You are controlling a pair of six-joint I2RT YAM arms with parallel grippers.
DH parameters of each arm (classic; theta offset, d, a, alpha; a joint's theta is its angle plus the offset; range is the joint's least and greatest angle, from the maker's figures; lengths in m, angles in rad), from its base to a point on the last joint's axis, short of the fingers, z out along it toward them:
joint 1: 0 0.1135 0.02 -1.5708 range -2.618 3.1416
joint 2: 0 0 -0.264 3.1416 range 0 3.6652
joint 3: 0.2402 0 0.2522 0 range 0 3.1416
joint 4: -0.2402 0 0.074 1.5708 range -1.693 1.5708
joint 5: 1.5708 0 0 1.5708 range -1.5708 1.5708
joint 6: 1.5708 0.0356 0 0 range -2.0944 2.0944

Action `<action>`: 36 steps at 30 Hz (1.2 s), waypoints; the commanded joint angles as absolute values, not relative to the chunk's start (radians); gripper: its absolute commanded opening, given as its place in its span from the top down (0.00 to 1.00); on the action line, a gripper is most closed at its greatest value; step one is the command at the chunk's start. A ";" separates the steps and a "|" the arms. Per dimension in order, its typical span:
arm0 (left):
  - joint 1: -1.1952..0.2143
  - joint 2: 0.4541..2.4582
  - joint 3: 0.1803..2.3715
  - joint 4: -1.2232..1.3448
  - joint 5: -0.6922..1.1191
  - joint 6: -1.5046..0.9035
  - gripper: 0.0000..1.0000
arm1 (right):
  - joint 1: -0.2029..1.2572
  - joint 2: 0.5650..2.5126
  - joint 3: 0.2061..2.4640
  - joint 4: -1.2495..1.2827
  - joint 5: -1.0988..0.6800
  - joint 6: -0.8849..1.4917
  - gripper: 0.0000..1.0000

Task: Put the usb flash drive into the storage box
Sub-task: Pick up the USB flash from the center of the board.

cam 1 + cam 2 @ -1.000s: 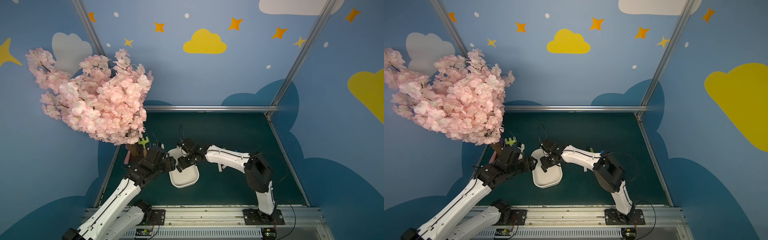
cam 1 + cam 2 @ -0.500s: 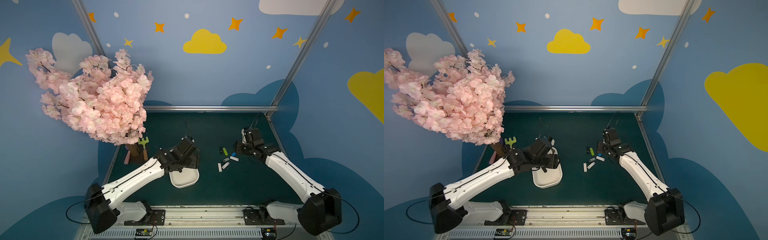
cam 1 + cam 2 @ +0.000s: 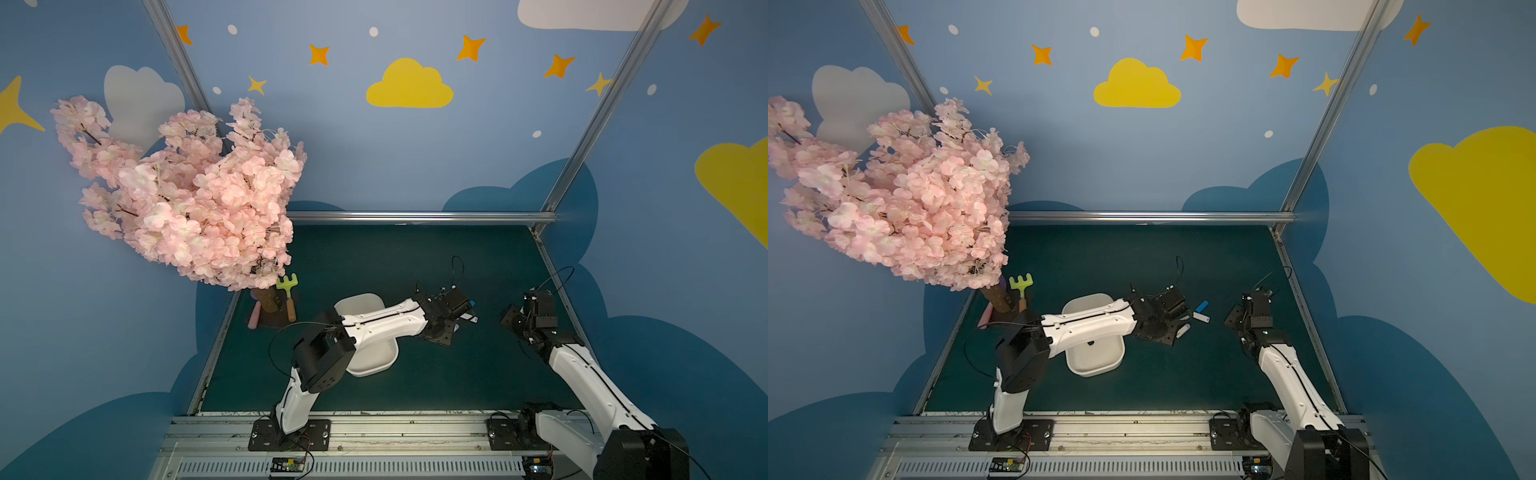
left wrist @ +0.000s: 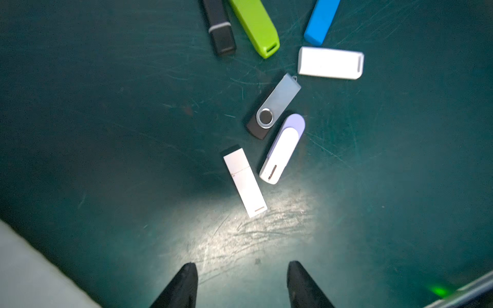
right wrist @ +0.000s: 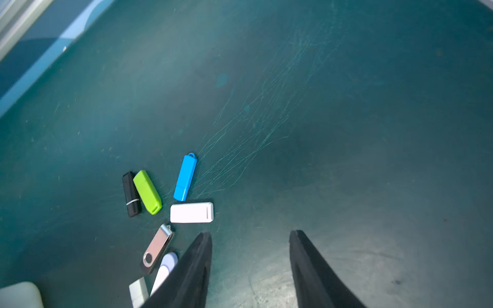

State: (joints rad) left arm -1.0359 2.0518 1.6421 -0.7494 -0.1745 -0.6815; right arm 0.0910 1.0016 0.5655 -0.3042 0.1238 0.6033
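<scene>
1. Since half a second ago the left gripper [image 4: 241, 268] has come off its place over the storage box [image 3: 374, 361] and reached past it to the flash drives. The right gripper [image 5: 250, 234] has drawn back from them toward its own side.
2. Farthest left, the storage box sits upright and lidless on the green mat [image 4: 106, 133], and the left forearm passes above it in both top views. The forearm covers part of the inside, so I cannot tell whether any drive is already in it.
3. Next, the left gripper hovers over the mat with its fingers partly spread. Only bare mat lies between them, so it has hold of nothing.
4. Ahead of it in the left wrist view, the slim white drive [image 4: 245, 182] lies closest to the fingertips. The lavender-and-white drive [image 4: 282, 149] is just beside it. Beyond are the swivel drive [image 4: 274, 106], wide white drive [image 4: 330, 62], black drive [image 4: 220, 29], green drive [image 4: 256, 26] and blue drive [image 4: 321, 21]. All rest on the mat, clear of the box.
5. Farthest right, the right gripper hangs over bare mat, its fingers likewise apart and empty.
6. The step in hand looks like the left arm's approach for a pick. The next move calls for moving forward and down until the fingers straddle the slim white drive across its narrow width without nudging the lavender neighbour. Then it should close, lift and carry the drive back to the box.
</scene>
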 commanded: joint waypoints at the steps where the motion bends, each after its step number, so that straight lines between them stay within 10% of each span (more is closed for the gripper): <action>1: -1.035 2.113 1.690 -0.801 -0.143 -0.678 0.44 | 0.083 0.979 0.557 -0.236 0.137 0.626 0.48; 36: -0.980 2.306 1.837 -0.893 -0.164 -0.629 0.57 | 0.077 1.069 0.581 -0.242 0.028 0.686 0.48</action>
State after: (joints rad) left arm -0.9939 2.2772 1.8233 -0.8543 -0.1551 -0.6502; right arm 0.0811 1.0637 0.5613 -0.2489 0.0357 0.6773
